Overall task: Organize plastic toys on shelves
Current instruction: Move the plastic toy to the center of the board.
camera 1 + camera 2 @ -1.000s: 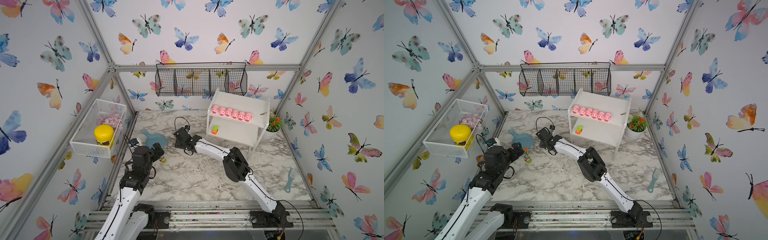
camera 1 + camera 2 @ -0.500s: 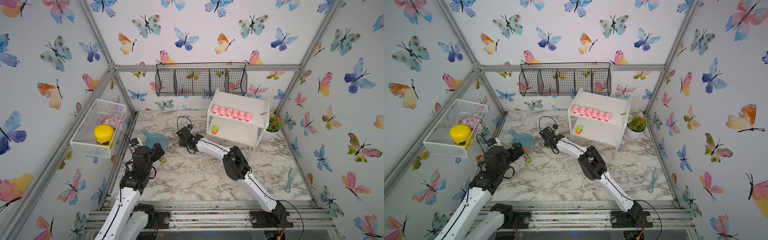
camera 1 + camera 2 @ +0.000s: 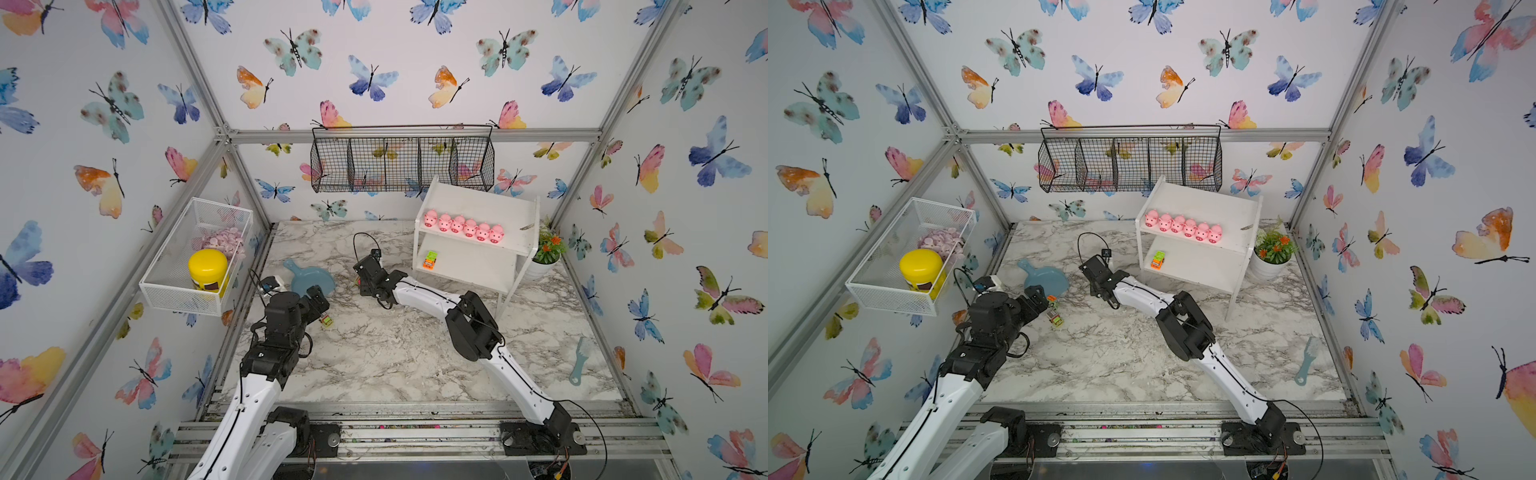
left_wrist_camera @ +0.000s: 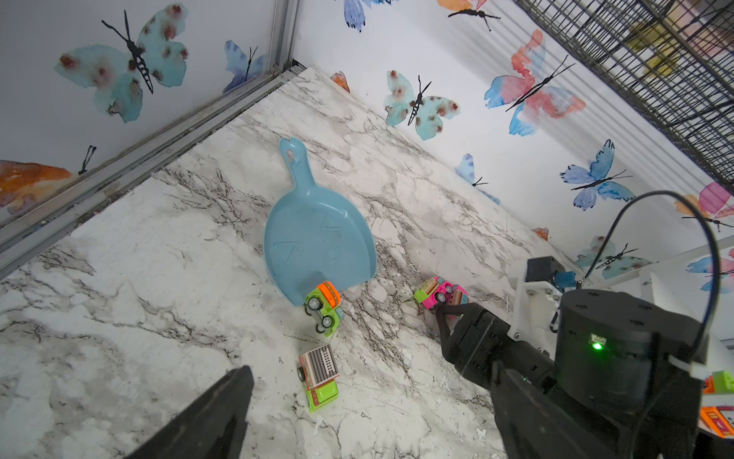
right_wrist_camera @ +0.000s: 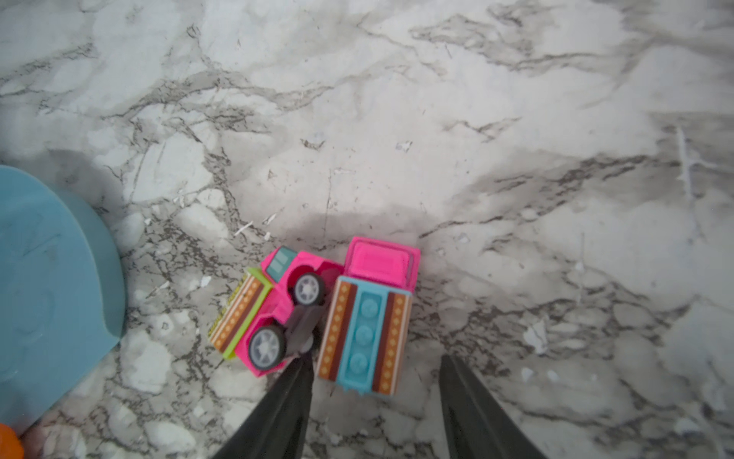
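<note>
Straddling blue-topped truck [image 5: 369,326]: right gripper [image 5: 377,359], jaws open, not gripping; one finger [image 5: 294,389] wedged between it and tipped pink truck [image 5: 270,314] lying just outside the jaws. Left gripper [image 3: 320,305] jaws spread wide, empty; green truck [image 4: 317,377] ahead of them, apart

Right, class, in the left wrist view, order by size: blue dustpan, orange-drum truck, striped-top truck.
Blue dustpan: largest.
Orange-drum truck and striped-top truck: look alike; the striped-top one is nearer the camera, so unranked.
</note>
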`<state>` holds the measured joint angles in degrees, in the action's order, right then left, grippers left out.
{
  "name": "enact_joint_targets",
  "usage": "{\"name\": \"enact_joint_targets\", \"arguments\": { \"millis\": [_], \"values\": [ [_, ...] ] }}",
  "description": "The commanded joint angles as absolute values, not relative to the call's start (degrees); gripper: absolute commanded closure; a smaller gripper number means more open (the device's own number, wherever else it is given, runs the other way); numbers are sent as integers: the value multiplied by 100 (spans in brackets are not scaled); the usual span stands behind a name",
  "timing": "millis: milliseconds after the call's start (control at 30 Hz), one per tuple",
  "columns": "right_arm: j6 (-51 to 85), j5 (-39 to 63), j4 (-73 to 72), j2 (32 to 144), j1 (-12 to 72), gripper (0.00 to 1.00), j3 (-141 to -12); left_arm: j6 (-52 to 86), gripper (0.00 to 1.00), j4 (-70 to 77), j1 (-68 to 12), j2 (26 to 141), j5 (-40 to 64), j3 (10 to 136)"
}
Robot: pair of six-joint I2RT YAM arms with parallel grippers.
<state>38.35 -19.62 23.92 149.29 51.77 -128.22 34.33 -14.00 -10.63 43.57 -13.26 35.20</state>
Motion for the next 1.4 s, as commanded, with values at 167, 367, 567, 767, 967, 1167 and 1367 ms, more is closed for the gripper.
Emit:
{"name": "enact_joint_targets", "arguments": {
  "millis": [167, 367, 567, 767, 967, 1167, 1367],
  "values": [
    [3703, -1807, 1934, 15129, 4980, 38, -13043, 3336, 2, -1406, -1100, 4396, -1380, 3621],
    [3857, -1702, 2008, 15395, 4887, 40, -13415, 3309, 1, -1405, -1117, 4440, -1379, 3649],
    [3969, -1627, 2167, 15627, 4878, 42, -13689, 3270, 1, -1433, -1127, 4477, -1389, 3699],
    [3947, -1466, 1957, 15267, 4878, 47, -12989, 3270, 1, -1398, -1135, 4458, -1406, 3673],
    [3727, -1367, 1457, 14643, 4912, 51, -11895, 3262, 1, -1323, -1138, 4440, -1424, 3631],
    [3393, -1239, 1441, 14563, 4992, 63, -11788, 3265, 1, -1305, -1147, 4423, -1415, 3617],
    [2978, -1222, 1568, 14490, 5106, 72, -11762, 3237, 1, -1319, -1155, 4373, -1402, 3625]
  ]
}}
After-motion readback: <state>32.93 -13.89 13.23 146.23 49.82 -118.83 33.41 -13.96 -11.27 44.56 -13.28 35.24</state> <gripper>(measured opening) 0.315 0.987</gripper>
